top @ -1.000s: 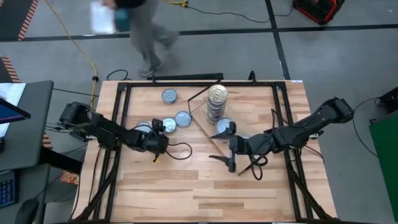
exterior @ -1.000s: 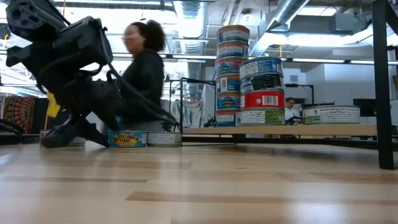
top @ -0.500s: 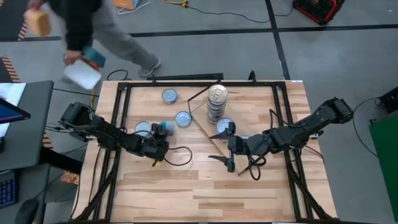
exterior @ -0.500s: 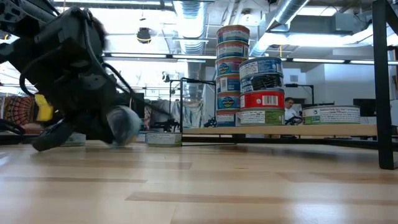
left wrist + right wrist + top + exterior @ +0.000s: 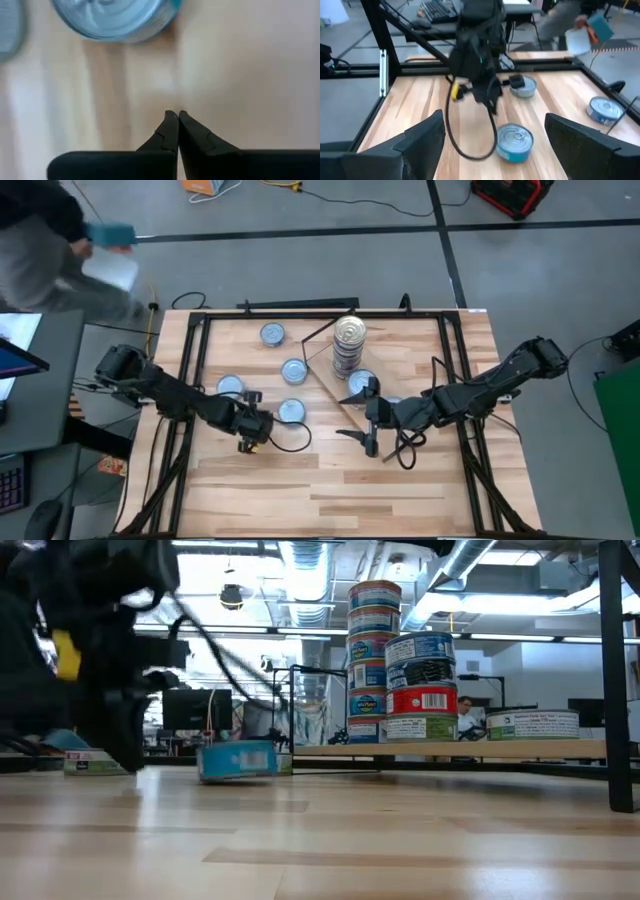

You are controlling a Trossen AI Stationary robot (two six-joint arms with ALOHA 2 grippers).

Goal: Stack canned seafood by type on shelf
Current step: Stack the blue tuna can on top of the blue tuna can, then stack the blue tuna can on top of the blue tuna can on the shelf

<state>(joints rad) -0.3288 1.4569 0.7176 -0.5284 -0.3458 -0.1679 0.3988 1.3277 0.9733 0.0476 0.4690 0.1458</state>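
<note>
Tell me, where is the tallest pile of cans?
In the high view the tallest stack of cans stands on the shelf, near the table's far edge, just beyond the right gripper.

A robotics lab in an open industrial hall. Exposed silver ceiling ducts (image 5: 455,565) and pipes run overhead above strip lights. The grey concrete floor (image 5: 540,270) carries black tape lines, a yellow cable (image 5: 110,240) and a red-and-black toolbox (image 5: 512,194). A black-framed plank-topped wooden workbench (image 5: 330,480) stands under fixed cameras, with a black computer keyboard (image 5: 436,10) on a desk beyond the open right jaws.
</note>
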